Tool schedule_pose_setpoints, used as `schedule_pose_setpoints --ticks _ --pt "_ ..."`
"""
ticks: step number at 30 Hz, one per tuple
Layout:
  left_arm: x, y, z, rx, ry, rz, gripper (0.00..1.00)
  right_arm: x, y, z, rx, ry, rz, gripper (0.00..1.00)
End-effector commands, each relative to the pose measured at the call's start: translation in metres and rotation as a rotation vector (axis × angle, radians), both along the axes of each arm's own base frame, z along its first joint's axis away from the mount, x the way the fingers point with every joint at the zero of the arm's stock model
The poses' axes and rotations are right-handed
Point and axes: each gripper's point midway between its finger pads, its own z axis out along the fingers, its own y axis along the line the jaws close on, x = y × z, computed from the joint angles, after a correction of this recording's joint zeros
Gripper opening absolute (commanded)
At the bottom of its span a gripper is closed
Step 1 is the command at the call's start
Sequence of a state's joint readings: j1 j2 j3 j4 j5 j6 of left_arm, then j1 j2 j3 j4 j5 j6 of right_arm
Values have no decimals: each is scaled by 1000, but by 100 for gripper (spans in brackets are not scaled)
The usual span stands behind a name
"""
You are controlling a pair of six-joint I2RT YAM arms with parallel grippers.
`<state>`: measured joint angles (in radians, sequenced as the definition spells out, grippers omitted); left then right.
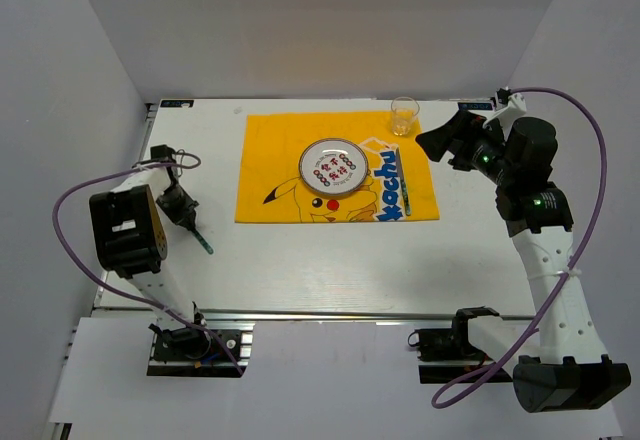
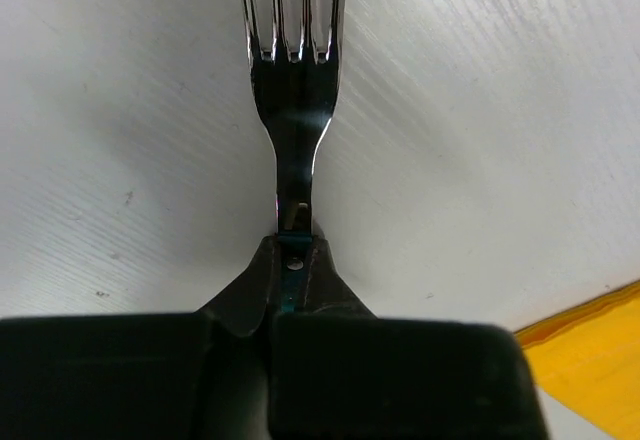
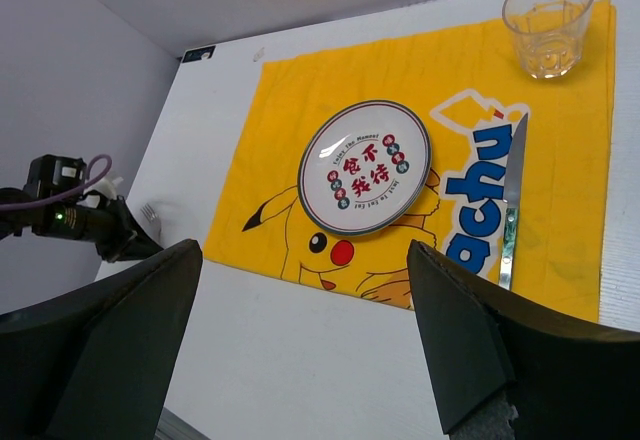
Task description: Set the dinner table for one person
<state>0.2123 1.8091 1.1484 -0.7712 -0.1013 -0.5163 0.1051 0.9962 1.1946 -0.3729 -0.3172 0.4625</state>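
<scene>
The white dinner table (image 1: 330, 270) carries a yellow cartoon placemat (image 1: 270, 160). On the mat lie a round printed plate (image 1: 332, 167), a clear glass (image 1: 404, 115) at its far right corner, and a knife (image 1: 406, 185) right of the plate. My left gripper (image 1: 180, 205) is left of the mat, shut on the teal handle of a metal fork (image 2: 293, 80). The tines point away over the bare table (image 2: 480, 110). My right gripper (image 1: 432, 142) is open and empty, raised above the mat's right edge. Its view shows the plate (image 3: 365, 166), the glass (image 3: 545, 22) and the knife (image 3: 512, 195).
White walls enclose the table at the back and both sides. A metal rail (image 1: 330, 313) runs along the front edge. A corner of the placemat (image 2: 600, 340) shows at the lower right of the left wrist view. Purple cables loop from both arms.
</scene>
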Motion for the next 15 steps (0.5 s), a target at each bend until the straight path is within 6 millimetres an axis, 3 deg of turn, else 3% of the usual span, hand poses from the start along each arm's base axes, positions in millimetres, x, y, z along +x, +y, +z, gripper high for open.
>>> schedule_pose_setpoints --ticks 1,2,4,6,7,8,9,10,12,15 --pt "3 9 17 67 -5 -1 0 -5 0 24 1 -79 10 89" --pt "12 18 44 122 -78 16 0 -5 -1 26 -2 -83 5 89" --pt "41 13 85 143 -232 -34 0 -4 -1 28 -4 -86 2 89" --pt "75 -15 130 55 -420 -160 0 -3 0 27 -2 -80 9 89" --pt "85 -37 138 20 -447 -229 0 -2 1 27 2 -79 16 89" --pt "95 -64 128 -78 -423 -310 0 -1 2 27 4 -80 21 89" --pt "117 -80 151 -94 -471 -370 0 1 3 26 7 -73 26 89" --pt "117 -110 146 -124 -421 -471 0 2 4 25 8 -69 32 89" --pt "137 -136 138 -132 -373 -551 0 4 6 25 8 -69 39 89" --pt "139 -169 118 -136 -296 -630 0 6 7 22 -7 -66 57 89"
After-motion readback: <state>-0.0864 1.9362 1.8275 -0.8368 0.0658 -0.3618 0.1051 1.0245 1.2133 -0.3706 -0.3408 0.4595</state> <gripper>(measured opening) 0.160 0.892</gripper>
